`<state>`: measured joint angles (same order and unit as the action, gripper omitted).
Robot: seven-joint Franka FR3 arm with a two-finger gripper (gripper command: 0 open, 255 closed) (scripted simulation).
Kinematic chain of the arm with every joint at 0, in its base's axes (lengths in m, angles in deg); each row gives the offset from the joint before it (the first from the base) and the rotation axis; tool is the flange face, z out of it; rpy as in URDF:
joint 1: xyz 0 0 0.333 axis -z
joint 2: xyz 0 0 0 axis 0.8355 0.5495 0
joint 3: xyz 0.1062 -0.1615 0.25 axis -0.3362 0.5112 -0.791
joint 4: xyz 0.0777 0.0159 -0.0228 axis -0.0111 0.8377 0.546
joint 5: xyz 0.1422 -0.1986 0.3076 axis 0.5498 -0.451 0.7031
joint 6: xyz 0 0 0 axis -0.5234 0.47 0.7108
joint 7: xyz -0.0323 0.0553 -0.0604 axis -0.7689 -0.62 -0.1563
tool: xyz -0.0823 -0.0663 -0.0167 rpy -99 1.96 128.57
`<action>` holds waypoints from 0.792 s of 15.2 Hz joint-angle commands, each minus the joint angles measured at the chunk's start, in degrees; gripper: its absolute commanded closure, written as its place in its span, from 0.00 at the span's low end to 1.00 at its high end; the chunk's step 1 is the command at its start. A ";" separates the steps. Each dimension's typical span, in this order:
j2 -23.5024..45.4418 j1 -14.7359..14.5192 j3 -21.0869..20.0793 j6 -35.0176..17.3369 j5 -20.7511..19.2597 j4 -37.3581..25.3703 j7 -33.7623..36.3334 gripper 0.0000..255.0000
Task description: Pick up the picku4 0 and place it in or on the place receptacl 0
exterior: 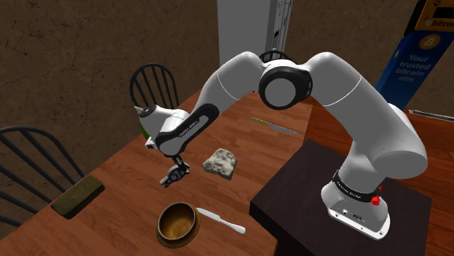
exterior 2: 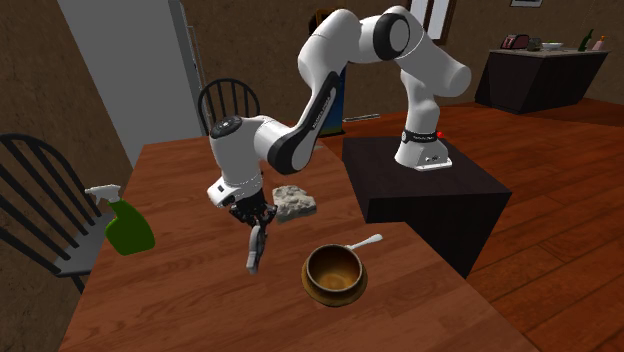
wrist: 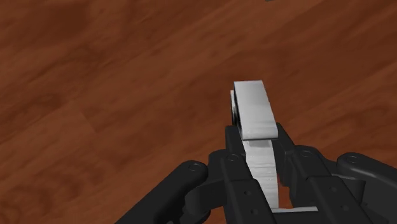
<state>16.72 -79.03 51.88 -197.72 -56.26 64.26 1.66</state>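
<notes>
Gripper (exterior 2: 250, 215) is clamped on the pale flat utensil (exterior 2: 257, 248), fingers pinching it from both sides near one end; in the wrist view the rest of it sticks out past the fingertips (wrist: 232, 137) with bare wood behind; from the second exterior view it hangs down from the hand at a slight tilt, lower end close to the wooden table (exterior 2: 180, 290), can't tell if it clears the surface; brown bowl (exterior 2: 334, 272) sits upright on the table near the utensil, on the second exterior view's right, not touching it; a white piece of cutlery (exterior 2: 362, 242) lies just beside the bowl rim on the stand's side; grey lumpy object (exterior 2: 293, 200) lies on the table behind the hand, near it; green spray bottle (exterior 2: 125, 222) stands at the table edge on the second exterior view's left, well apart from the bowl; dark flat slab (exterior: 78, 196) lies near the table edge in the shoulder view's lower left; a thin knife (exterior: 275, 127) lies on the far part of the table; two dark spindle-back chairs (exterior: 154, 85) stand at the table; arm reaches over from the dark stand (exterior: 305, 196)
</notes>
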 commanded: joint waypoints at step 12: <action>-7.04 0.76 -1.12 5.24 1.21 1.77 -0.97 1.00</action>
<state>10.11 -78.30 50.84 -192.90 -55.14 66.03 0.76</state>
